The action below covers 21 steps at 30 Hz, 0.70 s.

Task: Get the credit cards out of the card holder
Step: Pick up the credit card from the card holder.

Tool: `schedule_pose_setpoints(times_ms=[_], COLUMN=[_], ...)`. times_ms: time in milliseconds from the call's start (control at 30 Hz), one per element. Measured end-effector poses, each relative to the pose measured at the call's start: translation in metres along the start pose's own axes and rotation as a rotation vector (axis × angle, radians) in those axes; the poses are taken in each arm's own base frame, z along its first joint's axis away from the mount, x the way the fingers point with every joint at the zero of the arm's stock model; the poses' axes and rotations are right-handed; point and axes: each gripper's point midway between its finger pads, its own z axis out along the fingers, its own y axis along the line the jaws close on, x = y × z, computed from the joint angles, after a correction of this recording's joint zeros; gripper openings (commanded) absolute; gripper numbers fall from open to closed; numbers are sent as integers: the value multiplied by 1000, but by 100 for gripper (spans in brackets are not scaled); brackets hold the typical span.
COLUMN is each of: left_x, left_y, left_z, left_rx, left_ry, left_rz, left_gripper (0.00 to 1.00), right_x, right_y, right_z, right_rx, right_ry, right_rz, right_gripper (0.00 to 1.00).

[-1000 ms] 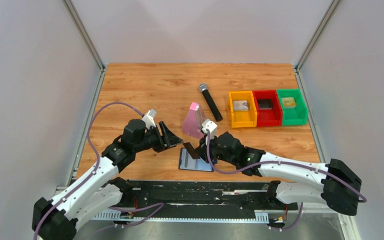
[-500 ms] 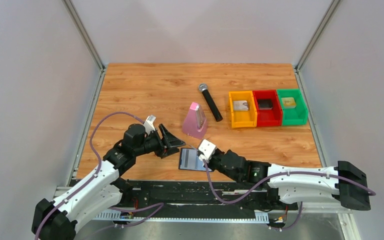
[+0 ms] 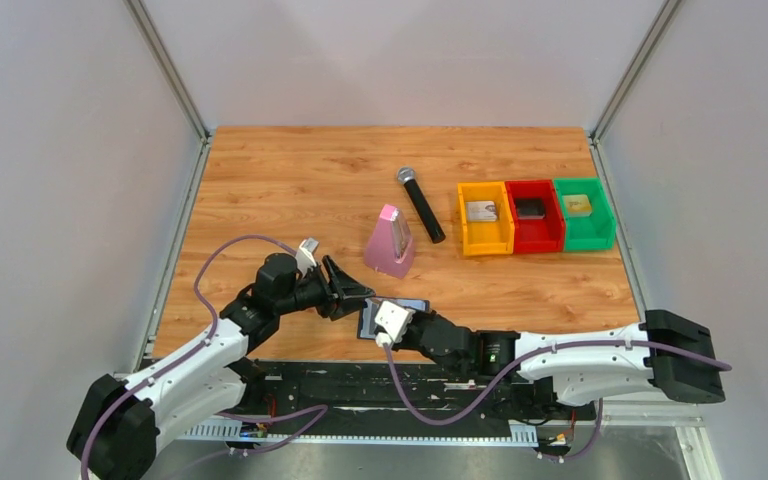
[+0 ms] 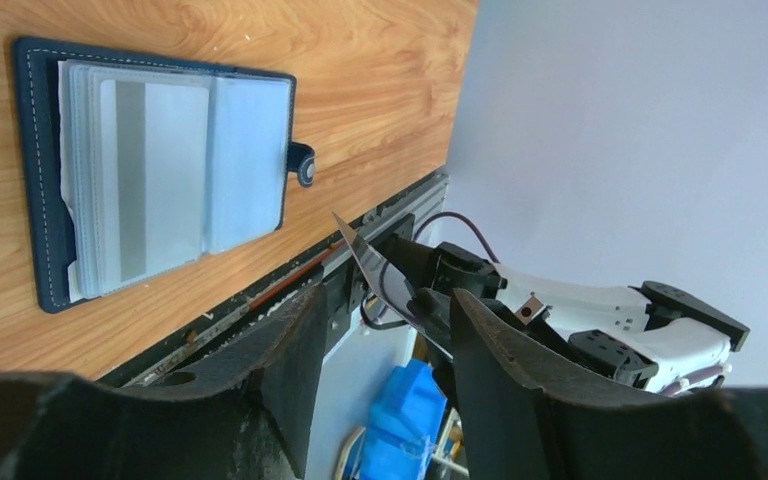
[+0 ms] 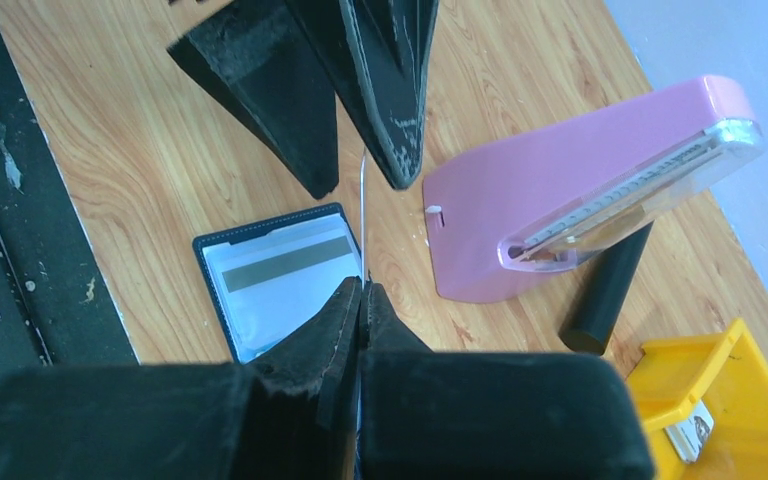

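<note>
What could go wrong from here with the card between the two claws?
1. The right claw pinches the card only by its end. If it lets go before the open left claw closes, the card probably drops.
2. The card stands edge-on between the left fingers; a skewed close may bend it.
3. The holder lies loose with a second card inside; a low arm could shove it.

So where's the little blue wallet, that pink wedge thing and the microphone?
card holder (image 4: 150, 165), left wrist view, on its blue outer cover.
pink metronome (image 5: 560, 170), right wrist view, upright on its base.
microphone (image 3: 423, 210), top external view, on its black handle.
</note>
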Motion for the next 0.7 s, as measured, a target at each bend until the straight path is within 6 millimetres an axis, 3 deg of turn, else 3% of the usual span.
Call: schedule_pose_setpoints(times_ms=[133,267,467,700], left_x=[2,2,2,-1], left_y=[2,-1,-2,-7], left_z=[4,5,5,6], left_rx=[5,20,33,77], left_ry=[18,24,23,8], left_rz=[-19,-30,-8,119], left_gripper=[36,1,0,0], right_x=[-3,1,4,-12], right_y=[5,11,16,10], right_z=[3,6,9,11], right_rx=[-2,-1,-2,-31], right_ry=[-8,6,37,112], right_rz=[-15,-30,27,301], right_gripper=[0,8,33,42])
